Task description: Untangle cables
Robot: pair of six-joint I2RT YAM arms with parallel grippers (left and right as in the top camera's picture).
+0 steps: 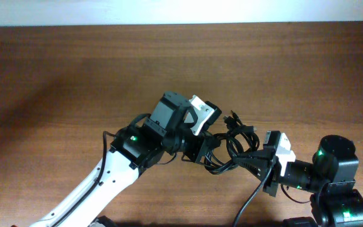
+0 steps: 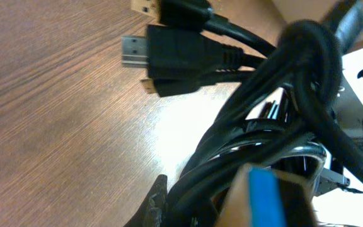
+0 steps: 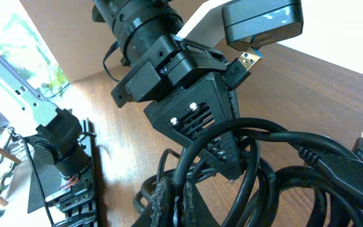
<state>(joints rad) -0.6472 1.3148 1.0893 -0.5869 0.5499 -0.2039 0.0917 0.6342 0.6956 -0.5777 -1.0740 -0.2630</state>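
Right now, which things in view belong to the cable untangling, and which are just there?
Part of the job:
- cables, bunched in one tangle
- left gripper, shut on the cables
- right gripper, shut on the cables

Just there:
- wooden table
- thick wire trailing from the right arm

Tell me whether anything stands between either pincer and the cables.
Nothing visible does. The left pincer and the right pincer are each already closed on the cables, which sit tangled between the two.
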